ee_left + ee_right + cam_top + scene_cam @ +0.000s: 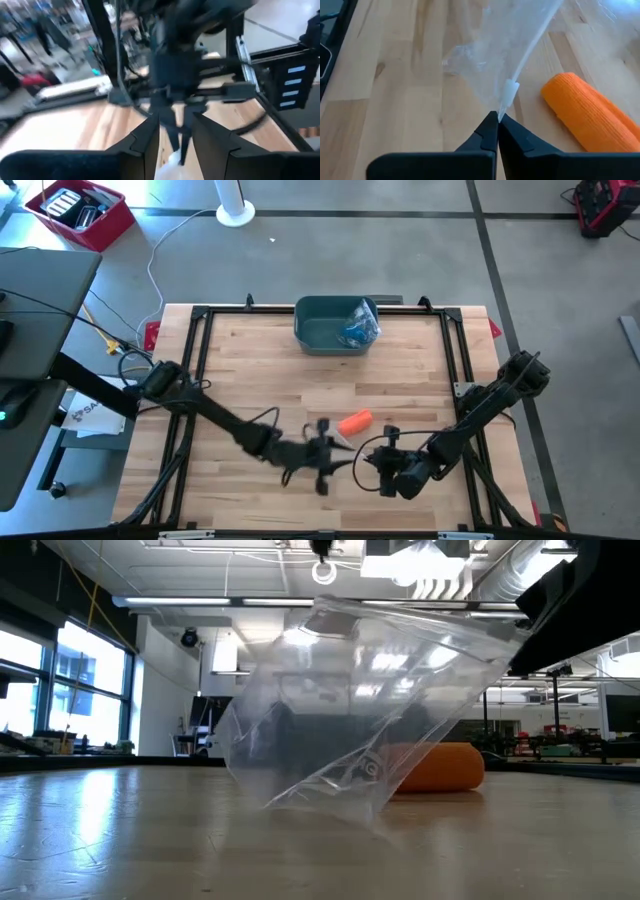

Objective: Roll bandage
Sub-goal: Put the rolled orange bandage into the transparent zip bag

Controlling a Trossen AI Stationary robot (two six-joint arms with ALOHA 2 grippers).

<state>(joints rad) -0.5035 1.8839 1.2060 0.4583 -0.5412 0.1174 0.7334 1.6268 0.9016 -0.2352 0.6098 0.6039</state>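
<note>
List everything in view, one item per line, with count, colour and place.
Bandage roll: one, orange, lying on the table near its front middle, beside the bag.
Plastic bag: one, clear, lifted by its zip edge, lower corner on the table.
Bin: one, dark teal, at the table's far middle edge, holding something blue.
Table: one, light wood with a black frame.
Box: one, red, on the floor at far left.
Right gripper: one, black, shut on the plastic bag's zip edge.
Left gripper: one, black, open, facing the right gripper near the table's front.
</note>
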